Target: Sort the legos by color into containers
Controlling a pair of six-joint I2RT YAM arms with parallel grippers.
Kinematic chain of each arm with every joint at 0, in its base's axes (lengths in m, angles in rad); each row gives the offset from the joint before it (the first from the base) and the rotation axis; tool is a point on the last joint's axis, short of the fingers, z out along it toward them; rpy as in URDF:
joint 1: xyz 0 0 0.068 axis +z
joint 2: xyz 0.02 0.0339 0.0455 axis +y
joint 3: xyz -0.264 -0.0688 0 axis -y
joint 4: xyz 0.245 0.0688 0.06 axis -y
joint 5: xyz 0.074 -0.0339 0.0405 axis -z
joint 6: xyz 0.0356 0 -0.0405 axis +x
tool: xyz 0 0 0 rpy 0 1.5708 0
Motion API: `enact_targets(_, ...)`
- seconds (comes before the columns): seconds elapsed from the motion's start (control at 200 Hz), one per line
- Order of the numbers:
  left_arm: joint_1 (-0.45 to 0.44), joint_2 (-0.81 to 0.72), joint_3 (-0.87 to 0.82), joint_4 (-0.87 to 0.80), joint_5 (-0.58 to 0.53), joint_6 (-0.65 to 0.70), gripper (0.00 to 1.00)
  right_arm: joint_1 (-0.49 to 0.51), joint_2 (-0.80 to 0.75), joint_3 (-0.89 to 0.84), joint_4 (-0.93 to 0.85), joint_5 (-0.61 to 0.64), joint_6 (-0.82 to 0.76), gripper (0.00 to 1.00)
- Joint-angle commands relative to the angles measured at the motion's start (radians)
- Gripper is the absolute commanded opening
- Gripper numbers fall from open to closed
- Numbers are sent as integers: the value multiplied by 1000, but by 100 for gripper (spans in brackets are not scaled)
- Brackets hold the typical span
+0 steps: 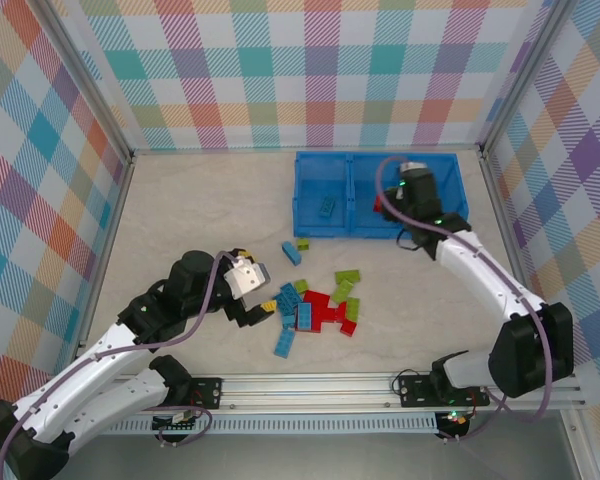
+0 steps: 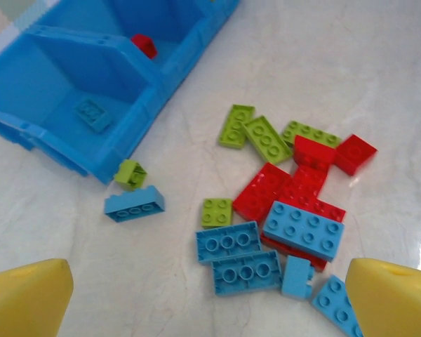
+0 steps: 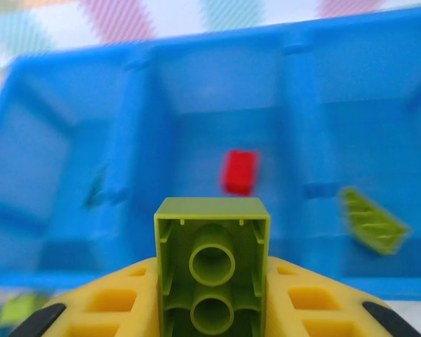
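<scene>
Right wrist | right pincer grips lime brick over bin, red brick ahead | left pincer wide

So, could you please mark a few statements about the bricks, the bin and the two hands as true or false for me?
1. The right hand grips a lime green brick. True.
2. The left hand is shut on a blue brick. False: it is open above the pile and holds nothing.
3. A red brick lies in the middle compartment of the bin. True.
4. Every loose brick outside the bin is red. False: the pile mixes light blue, red and lime green.
5. The bin's left compartment holds nothing. False: a light blue brick lies in it.
</scene>
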Motion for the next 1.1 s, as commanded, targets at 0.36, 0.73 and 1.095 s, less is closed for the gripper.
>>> enact_targets(0.36, 3, -59, -25, 61, -69, -25, 100, -317, 408, 234, 28, -111, 45, 39)
enact_targets(0.73, 4, -27, -18, 59, -119, -67, 100, -326, 335, 254, -29, -203, 85, 53)
enact_targets(1.095, 144, 287, 345, -171, -387, -794, 100, -67, -75, -6, -77, -571, 85, 69)
